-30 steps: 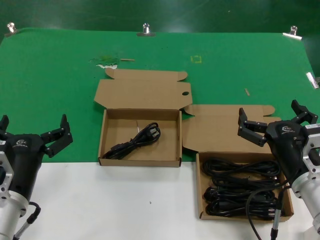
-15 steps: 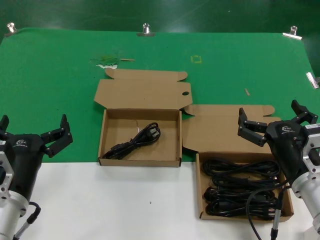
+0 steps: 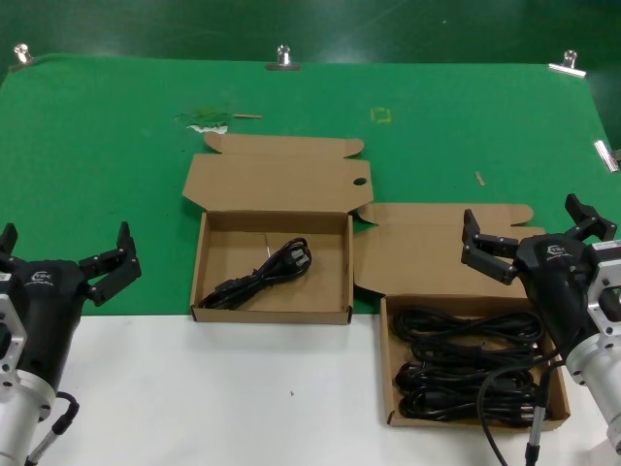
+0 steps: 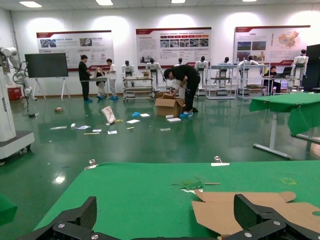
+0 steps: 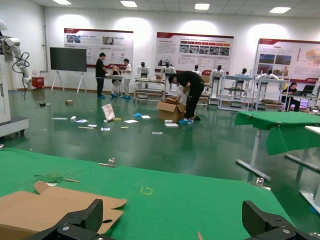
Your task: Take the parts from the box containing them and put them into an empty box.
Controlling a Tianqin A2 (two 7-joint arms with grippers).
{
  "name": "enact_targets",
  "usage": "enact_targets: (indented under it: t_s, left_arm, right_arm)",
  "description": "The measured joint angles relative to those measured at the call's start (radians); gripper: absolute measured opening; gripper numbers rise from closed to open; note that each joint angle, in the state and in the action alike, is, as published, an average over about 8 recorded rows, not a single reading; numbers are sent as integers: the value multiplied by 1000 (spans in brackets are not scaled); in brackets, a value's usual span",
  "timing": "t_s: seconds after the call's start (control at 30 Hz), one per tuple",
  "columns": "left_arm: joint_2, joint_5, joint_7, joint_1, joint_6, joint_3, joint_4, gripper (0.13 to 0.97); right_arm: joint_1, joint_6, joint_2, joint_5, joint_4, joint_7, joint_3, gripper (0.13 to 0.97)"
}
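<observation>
Black tools (image 3: 62,260) (image 3: 538,231) with pale logos top silver wrists trailing black cables.

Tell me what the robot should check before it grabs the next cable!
1. Right tool open and not holding anything: ok, it hangs above the lid flap of the full box.
2. Left tool open and out of the way: ok, it waits near the table's left edge.
3. Power cables left to pick up: ok, several black bundles lie in the full box, packed close and overlapping.
4. A single cable easy to grab alone: cannot tell, the bundles overlap.
5. Room in the other box: ok, only one cable lies slanted on its floor.
6. Both lids folded back: ok, both boxes stand open.
</observation>
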Motion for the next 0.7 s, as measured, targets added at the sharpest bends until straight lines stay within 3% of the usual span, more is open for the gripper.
enact_targets:
  t_s: [0.7]
  left_arm:
    - [0, 0, 0, 0, 0, 0, 0, 966]
  right_arm:
    - [0, 0, 0, 0, 0, 0, 0, 966]
